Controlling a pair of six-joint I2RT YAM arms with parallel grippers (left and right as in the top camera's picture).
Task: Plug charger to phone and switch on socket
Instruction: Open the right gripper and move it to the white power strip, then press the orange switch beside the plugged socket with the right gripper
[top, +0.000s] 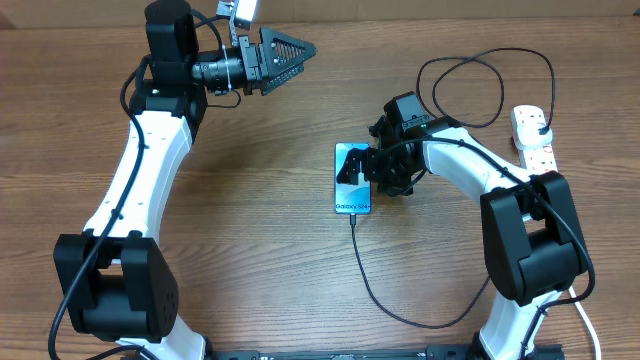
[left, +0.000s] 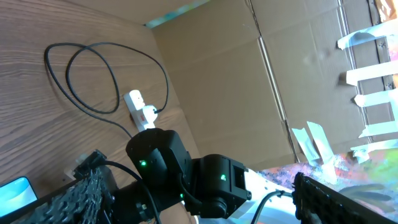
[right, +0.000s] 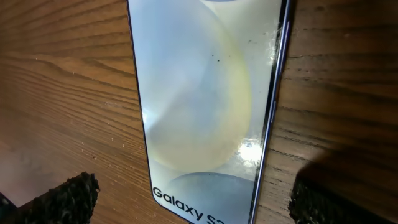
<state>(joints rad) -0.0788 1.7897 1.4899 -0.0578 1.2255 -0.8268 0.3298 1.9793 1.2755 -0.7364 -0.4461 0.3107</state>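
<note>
The phone (top: 350, 180) lies flat mid-table, light blue screen up, black lettering at its near end. My right gripper (top: 368, 172) is open right over it. In the right wrist view the phone (right: 205, 99) lies between my two spread fingers (right: 193, 205), which hold nothing. The black charger cable (top: 375, 290) meets the phone's near edge, curves toward the front, then loops at the back right up to the white socket strip (top: 533, 135). My left gripper (top: 300, 50) is open and empty, raised at the back left. Its view shows the socket (left: 142, 112) and the cable loop (left: 93, 78).
The right arm (left: 186, 174) fills the lower left wrist view, with the left fingers (left: 205, 199) at the bottom corners. A brown cardboard wall (left: 249, 81) stands behind the table. The socket's white cord (top: 585, 310) runs along the right edge.
</note>
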